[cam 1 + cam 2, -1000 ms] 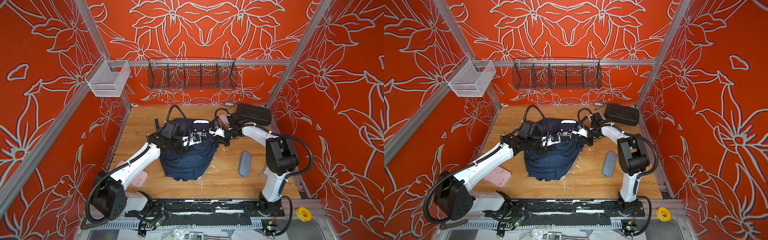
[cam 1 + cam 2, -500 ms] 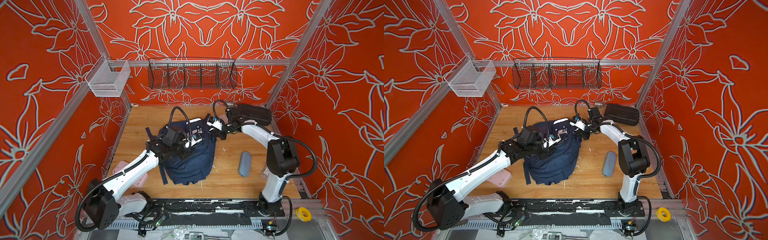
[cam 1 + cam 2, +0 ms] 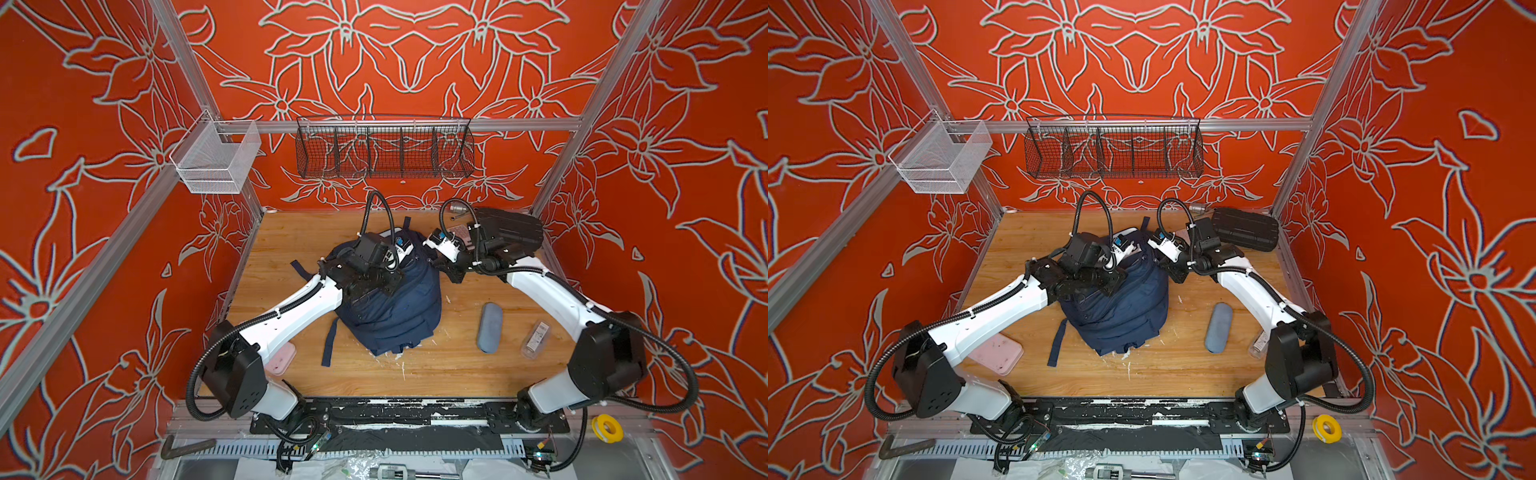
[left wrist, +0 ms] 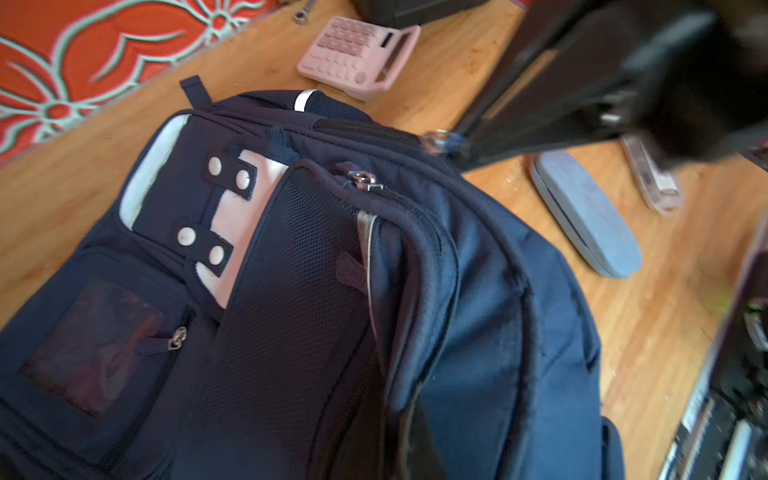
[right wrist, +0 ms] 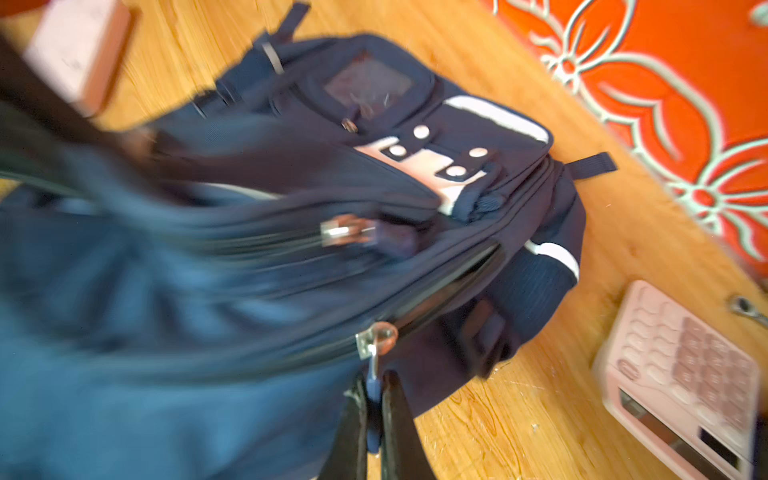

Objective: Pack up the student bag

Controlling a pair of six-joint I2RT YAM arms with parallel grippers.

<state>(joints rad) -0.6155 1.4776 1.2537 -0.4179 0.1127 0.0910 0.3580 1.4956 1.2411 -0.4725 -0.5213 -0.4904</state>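
The student bag, a navy backpack, lies at mid-table in both top views. My left gripper is at its top edge, shut on the fabric. The left wrist view shows only bag fabric where its jaws would be. Close by on the right, my right gripper is shut on the blue zip pull of a long zip. Its dark fingers pinch the tab from both sides. The bag's white patch faces the back wall.
A grey-blue glasses case and a small clear box lie right of the bag. A pink calculator and black ribbed case sit at the back right. A pink flat case lies under the left arm.
Both grippers have moved toward the back wall and closer together, keeping their hold. The bag still lies on the table, turned a little, its straps now trailing on the left.
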